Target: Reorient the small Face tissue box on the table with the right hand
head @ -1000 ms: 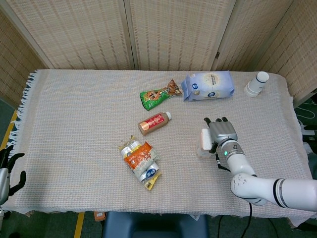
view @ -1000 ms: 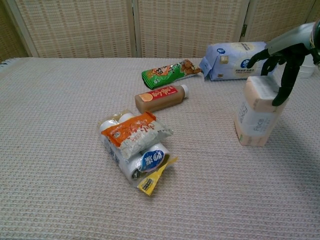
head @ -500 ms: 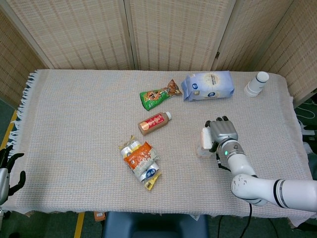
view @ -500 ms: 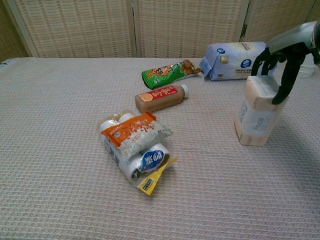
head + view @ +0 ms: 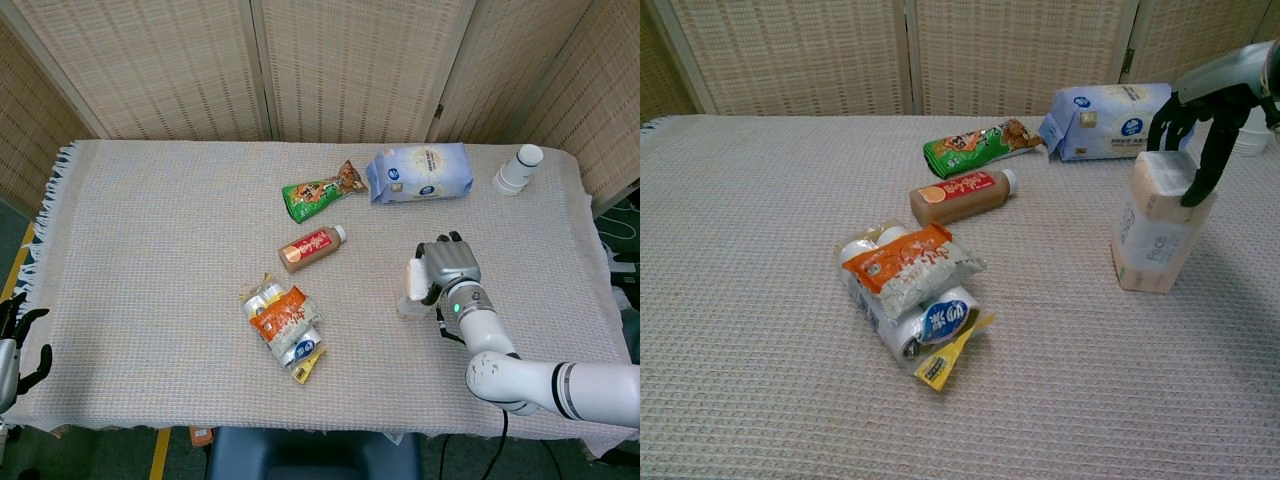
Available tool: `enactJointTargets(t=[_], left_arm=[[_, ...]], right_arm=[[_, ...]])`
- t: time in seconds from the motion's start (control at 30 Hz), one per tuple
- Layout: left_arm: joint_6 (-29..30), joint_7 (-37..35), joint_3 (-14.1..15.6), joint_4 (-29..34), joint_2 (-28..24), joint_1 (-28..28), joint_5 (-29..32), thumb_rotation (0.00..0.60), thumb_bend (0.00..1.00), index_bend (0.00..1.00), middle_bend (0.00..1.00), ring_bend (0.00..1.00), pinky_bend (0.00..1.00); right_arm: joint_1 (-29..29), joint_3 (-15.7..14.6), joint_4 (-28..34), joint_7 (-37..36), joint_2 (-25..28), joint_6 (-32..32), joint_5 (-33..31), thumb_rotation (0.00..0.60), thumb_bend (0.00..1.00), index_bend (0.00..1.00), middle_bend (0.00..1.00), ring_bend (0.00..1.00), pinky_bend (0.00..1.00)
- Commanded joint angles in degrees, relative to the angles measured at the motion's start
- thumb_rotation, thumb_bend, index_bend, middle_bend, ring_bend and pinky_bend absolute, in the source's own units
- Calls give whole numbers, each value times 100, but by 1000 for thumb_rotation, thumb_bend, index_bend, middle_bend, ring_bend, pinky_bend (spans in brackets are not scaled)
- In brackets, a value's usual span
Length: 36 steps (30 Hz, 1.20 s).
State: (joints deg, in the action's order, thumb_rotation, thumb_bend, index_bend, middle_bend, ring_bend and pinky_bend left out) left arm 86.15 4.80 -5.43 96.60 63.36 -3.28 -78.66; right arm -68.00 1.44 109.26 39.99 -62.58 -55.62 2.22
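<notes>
We had the right robot hand (image 5: 1202,130) clasping the top of the Face tissue box (image 5: 1157,232), upright on the bench (image 5: 760,350); light, soft-wrapped, likely squashy, so best held across its sides.

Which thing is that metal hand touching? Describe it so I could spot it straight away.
Start at the big pale blue bag at the back of the cloth-covered table and come forward toward the robot's right hand. Its dark fingers rest on the small Face tissue box, a pale peach and white pack. It stands on end; the bottle and snack packets nearby lie flat.
</notes>
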Motion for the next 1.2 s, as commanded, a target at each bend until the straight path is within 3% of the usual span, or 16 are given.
enactJointTargets(t=[0.03, 0.43, 0.57, 0.7, 0.83, 0.93, 1.07, 1.2], left_arm=[[2, -2, -1, 1, -1, 1, 1, 600, 484, 250, 0, 0, 119], [1, -30, -2, 4, -8, 3, -2, 600, 485, 251, 0, 0, 119], [12, -51, -7, 1, -19, 11, 4, 600, 485, 251, 0, 0, 119], [23, -74, -10, 10, -29, 16, -6, 600, 486, 251, 0, 0, 119], [24, -68, -8, 14, -26, 14, -14, 600, 487, 252, 0, 0, 119], [28, -56, -4, 16, -18, 13, -23, 600, 487, 252, 0, 0, 119], [24, -28, -5, 15, 0, 7, -20, 600, 486, 252, 0, 0, 118], [7, -16, -4, 4, 10, 2, -6, 600, 485, 252, 0, 0, 119]], right_arm=[[28, 19, -8, -2, -25, -37, 33, 600, 0, 443, 384, 350, 37], [206, 105, -62, -81, -74, -141, 332, 600, 0, 477, 461, 416, 81], [555, 357, -52, -742, 76, 97, 968, 600, 0, 483, 467, 421, 94], [1370, 897, -208, -2384, 295, 665, 2148, 600, 0, 493, 484, 443, 103], [2495, 1646, -672, -4797, 228, 1262, 3857, 600, 0, 506, 503, 471, 106], [3191, 2024, -1155, -6587, 6, 1571, 5186, 600, 0, 507, 505, 476, 106], [3728, 1980, -2016, -8487, -388, 1454, 7040, 600, 0, 507, 506, 478, 106], [3933, 1462, -3334, -10211, -1053, 494, 8523, 600, 0, 507, 509, 484, 106]])
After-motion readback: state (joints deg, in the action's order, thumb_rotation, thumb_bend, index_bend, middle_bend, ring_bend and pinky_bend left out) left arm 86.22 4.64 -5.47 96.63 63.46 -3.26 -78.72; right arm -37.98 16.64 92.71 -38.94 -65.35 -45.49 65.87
